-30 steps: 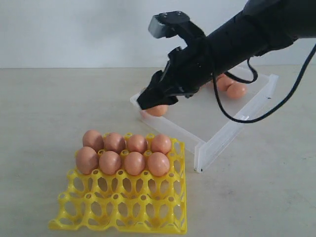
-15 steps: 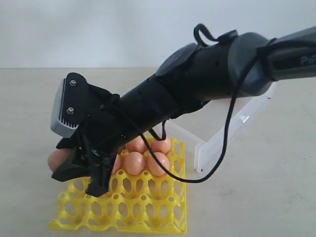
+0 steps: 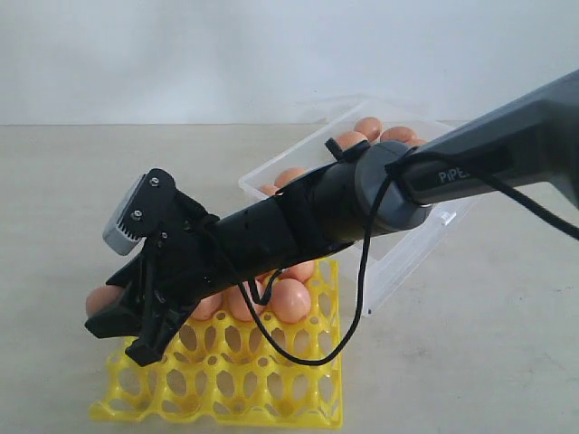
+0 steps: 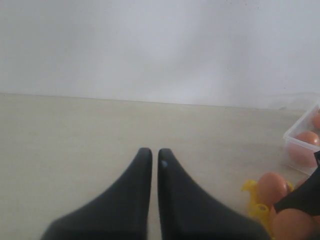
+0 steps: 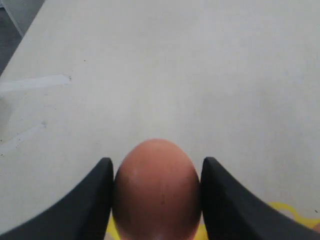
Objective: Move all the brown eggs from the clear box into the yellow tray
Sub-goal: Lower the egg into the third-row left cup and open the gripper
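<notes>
Brown egg tight in right hand; black arm across eggs in yellow tray, count unclear.

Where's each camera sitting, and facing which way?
Exterior: off-arm, facing the bright yellow plastic egg tray and clear plastic box; right arm, right gripper visible.
Left wrist: looks along the table toward the wall; shut left gripper visible.
Right wrist: looks down at the table; right gripper holds a brown egg.
Shared: exterior and right wrist both show that egg.
</notes>
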Action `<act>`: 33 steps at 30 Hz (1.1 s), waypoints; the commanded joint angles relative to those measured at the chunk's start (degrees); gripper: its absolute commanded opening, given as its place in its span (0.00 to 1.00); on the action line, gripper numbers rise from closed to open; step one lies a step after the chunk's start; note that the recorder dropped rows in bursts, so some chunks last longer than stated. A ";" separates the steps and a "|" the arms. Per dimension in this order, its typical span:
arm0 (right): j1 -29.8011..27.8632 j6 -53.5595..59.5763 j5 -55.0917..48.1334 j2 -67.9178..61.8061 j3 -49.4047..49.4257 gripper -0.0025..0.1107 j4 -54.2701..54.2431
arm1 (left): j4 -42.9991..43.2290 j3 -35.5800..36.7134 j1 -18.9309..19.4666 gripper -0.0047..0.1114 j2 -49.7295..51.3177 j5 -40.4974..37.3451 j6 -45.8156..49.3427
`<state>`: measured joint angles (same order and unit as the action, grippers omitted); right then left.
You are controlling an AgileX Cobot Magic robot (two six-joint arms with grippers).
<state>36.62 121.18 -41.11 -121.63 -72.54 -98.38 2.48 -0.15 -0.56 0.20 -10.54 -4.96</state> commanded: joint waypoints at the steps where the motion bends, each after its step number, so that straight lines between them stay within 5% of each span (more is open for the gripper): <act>1: -0.04 0.40 0.81 0.12 0.01 0.02 -0.77 | -0.05 0.15 0.32 0.08 -0.20 0.26 0.03; 28: -0.04 -2.20 2.05 -1.64 0.01 0.02 2.73 | -0.05 0.15 0.32 0.08 -0.20 0.26 0.03; 33: -0.04 -2.29 1.94 -1.64 0.01 0.16 2.98 | -0.05 0.15 0.32 0.08 -0.20 0.26 0.03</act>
<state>36.62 119.23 -39.41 -123.46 -72.54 -95.88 2.48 -0.15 -0.56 0.20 -10.54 -4.96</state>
